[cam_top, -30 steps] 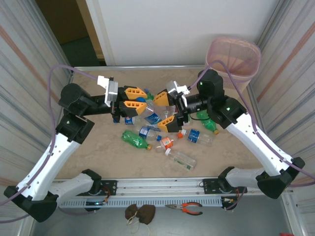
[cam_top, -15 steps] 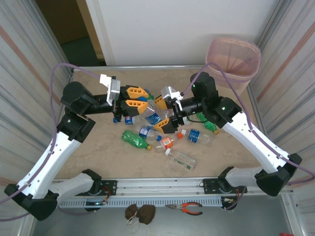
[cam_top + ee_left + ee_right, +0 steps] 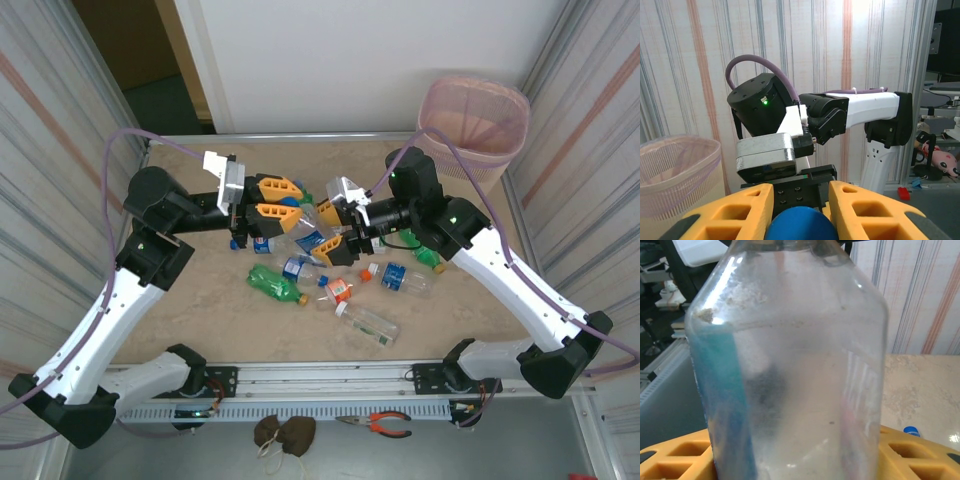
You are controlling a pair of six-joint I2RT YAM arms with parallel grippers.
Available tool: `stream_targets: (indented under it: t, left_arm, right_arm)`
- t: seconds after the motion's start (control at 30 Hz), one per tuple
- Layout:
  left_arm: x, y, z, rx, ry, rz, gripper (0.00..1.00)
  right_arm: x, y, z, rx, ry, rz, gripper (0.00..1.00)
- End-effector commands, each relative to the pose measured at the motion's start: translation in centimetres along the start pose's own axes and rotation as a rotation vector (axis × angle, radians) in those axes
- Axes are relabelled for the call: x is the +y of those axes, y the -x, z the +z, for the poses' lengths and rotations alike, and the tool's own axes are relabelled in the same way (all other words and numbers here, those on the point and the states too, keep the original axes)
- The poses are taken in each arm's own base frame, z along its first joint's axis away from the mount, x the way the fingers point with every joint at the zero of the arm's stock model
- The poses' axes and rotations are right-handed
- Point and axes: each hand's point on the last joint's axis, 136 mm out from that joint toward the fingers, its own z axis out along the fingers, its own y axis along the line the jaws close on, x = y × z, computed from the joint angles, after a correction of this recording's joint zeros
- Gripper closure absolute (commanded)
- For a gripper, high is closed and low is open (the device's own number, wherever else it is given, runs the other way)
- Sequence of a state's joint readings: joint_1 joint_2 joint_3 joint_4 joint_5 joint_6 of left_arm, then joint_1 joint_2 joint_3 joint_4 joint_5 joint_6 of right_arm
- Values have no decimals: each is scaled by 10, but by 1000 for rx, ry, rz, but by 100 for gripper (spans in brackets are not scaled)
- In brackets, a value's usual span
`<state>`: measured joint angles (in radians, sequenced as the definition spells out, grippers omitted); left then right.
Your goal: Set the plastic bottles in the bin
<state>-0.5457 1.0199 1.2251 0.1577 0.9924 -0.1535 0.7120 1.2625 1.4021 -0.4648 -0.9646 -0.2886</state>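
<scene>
Task is looking barely started: the bin (image 3: 432, 98) is standing at the far right corner with its pink liner and no bottle visible inside from above, while the plastic bottles (image 3: 275, 283) are lying in a loose pile mid-worktop (image 3: 190, 310), well apart from it. Left claw (image 3: 292, 202) is clamping tight on the blue cap (image 3: 800, 226) of one bottle. The right claw (image 3: 322, 235) is sitting with a finger on either side of a clear blue-label bottle (image 3: 790, 365), can't tell if it's actually gripping
</scene>
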Motion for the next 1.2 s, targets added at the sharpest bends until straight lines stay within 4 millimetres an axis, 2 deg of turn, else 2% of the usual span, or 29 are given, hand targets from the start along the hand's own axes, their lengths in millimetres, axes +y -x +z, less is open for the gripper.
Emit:
stream_targets:
  t: [0.0,0.13,0.17,0.2,0.27,0.37,0.47,0.6,0.8,1.03,1.17]
  left_arm:
    - [-5,16,-2,-34,6,62,100]
    - [-4,14,-3,-32,15,57,100]
    - [-3,14,-4,-34,24,59,96]
    - [-3,13,-4,-34,34,59,90]
    - [0,13,-7,-37,70,62,65]
    - [6,10,-13,-37,143,69,39]
    - [15,5,-21,-26,240,69,27]
    - [34,-7,-37,-4,406,52,22]
    - [56,-29,-62,30,616,8,20]
    - [71,-59,-77,87,734,-78,20]
    - [74,-69,-77,89,741,-111,20]
  right_arm:
    - [11,9,-2,-22,41,-15,48]
    - [8,9,-2,-20,26,-11,51]
    - [8,10,-3,-20,18,-13,51]
    - [6,10,-4,-20,8,-12,52]
    - [3,10,-6,-19,-14,-5,52]
    - [-5,13,-14,-25,-57,7,52]
    - [-21,14,-26,-30,-137,33,52]
    - [-53,15,-52,-41,-288,96,52]
    - [-116,17,-115,-90,-592,229,52]
    - [-195,1,-219,-139,-1044,446,52]
    - [-227,-15,-274,-153,-1230,555,52]
